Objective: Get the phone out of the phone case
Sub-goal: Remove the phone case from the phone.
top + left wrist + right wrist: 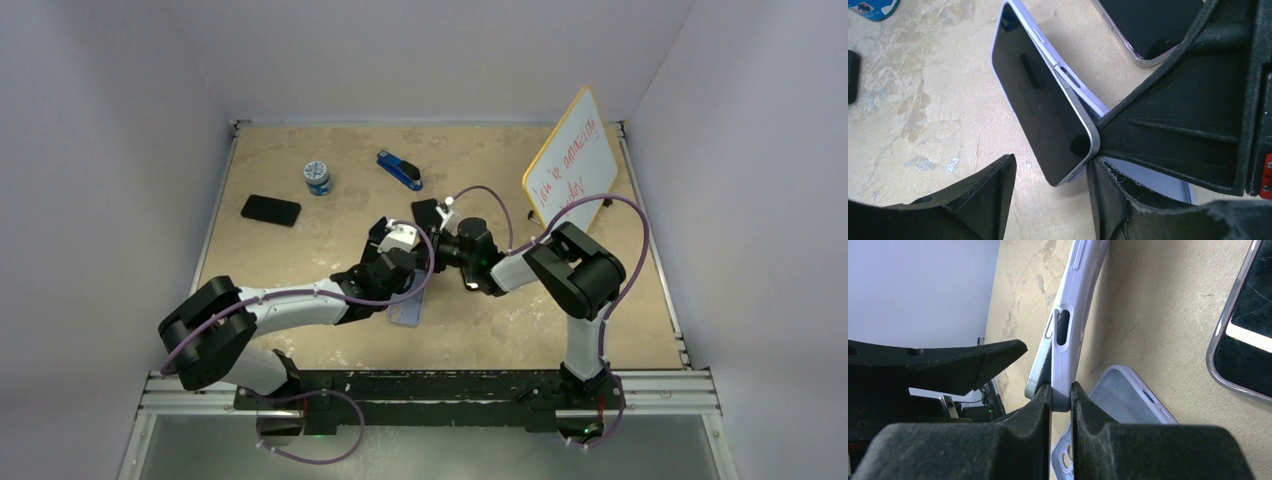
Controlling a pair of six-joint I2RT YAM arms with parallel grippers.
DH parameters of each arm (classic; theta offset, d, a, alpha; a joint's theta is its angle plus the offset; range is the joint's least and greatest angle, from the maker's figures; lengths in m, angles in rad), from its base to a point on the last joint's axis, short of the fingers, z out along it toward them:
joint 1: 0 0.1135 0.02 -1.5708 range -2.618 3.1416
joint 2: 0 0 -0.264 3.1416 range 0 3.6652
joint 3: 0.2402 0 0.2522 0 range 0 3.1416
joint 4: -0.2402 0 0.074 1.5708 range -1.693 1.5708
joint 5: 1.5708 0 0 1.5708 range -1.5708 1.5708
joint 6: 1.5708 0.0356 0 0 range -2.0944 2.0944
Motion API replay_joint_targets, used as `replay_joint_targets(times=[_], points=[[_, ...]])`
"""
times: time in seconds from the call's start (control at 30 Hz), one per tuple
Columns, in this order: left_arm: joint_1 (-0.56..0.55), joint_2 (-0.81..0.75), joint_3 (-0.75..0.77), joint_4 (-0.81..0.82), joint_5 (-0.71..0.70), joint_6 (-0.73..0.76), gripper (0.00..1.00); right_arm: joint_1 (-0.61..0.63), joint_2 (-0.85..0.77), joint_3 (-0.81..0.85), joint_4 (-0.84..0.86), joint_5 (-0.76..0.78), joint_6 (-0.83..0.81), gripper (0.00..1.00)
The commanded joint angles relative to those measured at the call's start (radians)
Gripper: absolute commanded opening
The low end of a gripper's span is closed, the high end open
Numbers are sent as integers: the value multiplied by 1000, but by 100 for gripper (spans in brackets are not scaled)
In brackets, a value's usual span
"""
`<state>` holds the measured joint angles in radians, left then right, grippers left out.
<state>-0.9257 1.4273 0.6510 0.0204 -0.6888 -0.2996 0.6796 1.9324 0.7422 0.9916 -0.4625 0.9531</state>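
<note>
The left gripper (1050, 167) hovers with jaws spread on either side of the lower corner of the phone (1038, 110). The phone stands tilted on edge above the surface (923, 100), dark screen facing left. Whether the jaws touch it cannot be made out. Behind the phone, the lilac case (1070, 315) gapes away from its silver rim at one corner. The right gripper (1061, 390) has its jaws pressed together on that thin corner wall of the case. Farther right lie an empty case (1128, 395) and a second phone (1243, 310). The risk is that the pinch is narrow. A slip, or the phone springing free with nothing clamping it, would likely drop it onto the surface or the empty case.
</note>
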Motion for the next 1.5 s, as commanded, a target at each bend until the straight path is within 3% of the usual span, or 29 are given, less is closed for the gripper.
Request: replay_joint_targets(times=[0.0,0.13,0.27,0.8,1.1,1.47], points=[[13,2,39,36,-161,10,54,8,-63,28,69,-76,42,0],[13,-7,27,80,-261,18,47,9,-65,16,97,-90,70,0],[13,-4,29,109,-306,42,45,10,-67,10,112,-104,85,0],[13,130,41,252,-239,131,46,23,-47,-3,189,-136,148,0],[12,16,61,70,-217,60,0,23,-70,-14,116,-84,104,0],[10,-152,137,-301,-82,-92,0,22,-62,13,-3,16,27,0]])
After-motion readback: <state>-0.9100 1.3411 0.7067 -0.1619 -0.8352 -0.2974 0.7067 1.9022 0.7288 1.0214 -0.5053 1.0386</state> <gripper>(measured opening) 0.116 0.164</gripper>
